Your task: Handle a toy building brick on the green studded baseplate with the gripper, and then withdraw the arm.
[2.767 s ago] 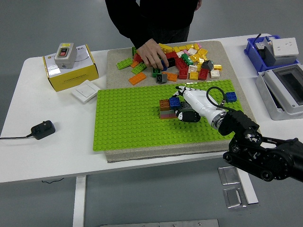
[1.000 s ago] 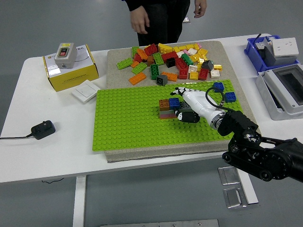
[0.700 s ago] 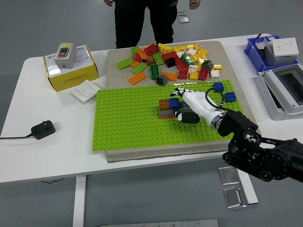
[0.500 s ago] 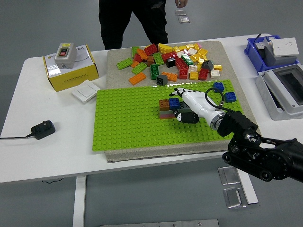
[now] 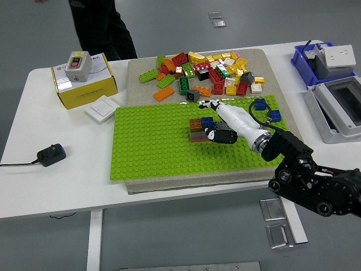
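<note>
right hand [image 5: 217,121]: your item one, fingers loosely spread, clasping nothing, drawing away from the blue brick [image 5: 207,122] just left of its fingertips, seated on top of the brick stack. loose bricks [image 5: 206,70] lie beyond.

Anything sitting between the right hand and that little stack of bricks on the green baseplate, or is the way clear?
Nothing visible stands between them. The right hand is already at the brick stack on the green baseplate, its fingers against the stack's right side. The two blue bricks lie behind the wrist, off the line.
</note>
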Robot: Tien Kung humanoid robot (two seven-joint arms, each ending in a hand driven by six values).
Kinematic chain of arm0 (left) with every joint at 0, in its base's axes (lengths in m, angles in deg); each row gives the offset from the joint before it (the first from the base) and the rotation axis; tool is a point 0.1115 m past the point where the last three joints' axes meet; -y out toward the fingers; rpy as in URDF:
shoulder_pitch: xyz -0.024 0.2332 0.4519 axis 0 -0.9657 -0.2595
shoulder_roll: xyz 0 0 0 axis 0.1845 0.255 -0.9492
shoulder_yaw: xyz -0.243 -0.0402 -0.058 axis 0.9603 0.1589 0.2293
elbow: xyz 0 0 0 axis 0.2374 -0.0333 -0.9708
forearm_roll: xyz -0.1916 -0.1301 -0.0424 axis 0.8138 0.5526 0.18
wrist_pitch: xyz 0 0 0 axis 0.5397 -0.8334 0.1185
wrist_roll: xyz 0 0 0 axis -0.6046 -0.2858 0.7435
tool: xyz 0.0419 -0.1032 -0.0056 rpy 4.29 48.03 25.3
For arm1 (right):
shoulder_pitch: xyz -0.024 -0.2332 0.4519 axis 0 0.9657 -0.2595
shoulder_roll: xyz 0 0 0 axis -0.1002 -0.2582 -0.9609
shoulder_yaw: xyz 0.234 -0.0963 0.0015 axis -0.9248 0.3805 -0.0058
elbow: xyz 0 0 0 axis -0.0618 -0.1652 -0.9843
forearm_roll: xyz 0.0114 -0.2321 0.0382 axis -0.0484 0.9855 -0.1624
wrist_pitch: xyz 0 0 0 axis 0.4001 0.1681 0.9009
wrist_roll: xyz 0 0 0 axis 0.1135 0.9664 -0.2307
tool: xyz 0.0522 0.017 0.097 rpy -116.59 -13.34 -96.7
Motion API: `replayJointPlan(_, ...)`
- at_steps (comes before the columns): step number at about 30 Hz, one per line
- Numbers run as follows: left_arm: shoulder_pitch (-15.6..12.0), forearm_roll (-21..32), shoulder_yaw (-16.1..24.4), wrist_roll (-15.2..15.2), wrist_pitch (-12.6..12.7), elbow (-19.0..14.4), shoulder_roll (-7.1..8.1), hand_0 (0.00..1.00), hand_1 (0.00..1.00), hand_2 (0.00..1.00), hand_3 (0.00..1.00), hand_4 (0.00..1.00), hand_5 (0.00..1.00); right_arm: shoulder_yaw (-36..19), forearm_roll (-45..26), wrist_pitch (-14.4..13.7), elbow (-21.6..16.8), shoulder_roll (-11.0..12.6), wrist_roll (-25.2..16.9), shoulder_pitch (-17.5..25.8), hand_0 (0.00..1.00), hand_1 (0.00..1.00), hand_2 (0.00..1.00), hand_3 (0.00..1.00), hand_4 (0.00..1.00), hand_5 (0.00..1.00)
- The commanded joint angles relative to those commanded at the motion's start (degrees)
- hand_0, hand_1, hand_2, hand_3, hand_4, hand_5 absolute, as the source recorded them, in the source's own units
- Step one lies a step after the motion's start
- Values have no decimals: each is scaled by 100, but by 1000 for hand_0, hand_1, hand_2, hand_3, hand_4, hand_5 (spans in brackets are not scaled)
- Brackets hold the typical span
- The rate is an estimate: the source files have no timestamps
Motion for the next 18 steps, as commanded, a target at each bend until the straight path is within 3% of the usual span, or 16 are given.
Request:
replayJointPlan(2, -12, 1, 17, 7, 1, 0, -3, 660, 658, 567, 592, 158, 681, -93, 105, -65, -89, 65, -2, 90, 835, 905, 980, 878, 519, 342)
replayJointPlan(3, -18, -2, 26, 4, 5, 0, -5, 661, 658, 568, 592, 159, 681, -115, 150, -95, -120, 95, -4, 127, 835, 908, 980, 754, 528, 353)
replayJointPlan(8, -35, -46, 59, -28, 59, 0, -24, 661, 658, 568, 592, 159, 681, -77, 361, -165, -187, 154, 3, 220, 835, 908, 980, 754, 528, 353)
replayJointPlan(9, -36, -53, 61, -33, 70, 0, -29, 661, 659, 570, 592, 158, 679, -72, 404, -172, -184, 151, 3, 229, 838, 909, 988, 663, 530, 384)
replayJointPlan(18, -47, -97, 113, -44, 116, 0, -17, 661, 658, 571, 592, 159, 680, -88, 480, -184, -41, 101, -24, 200, 839, 908, 995, 653, 529, 409)
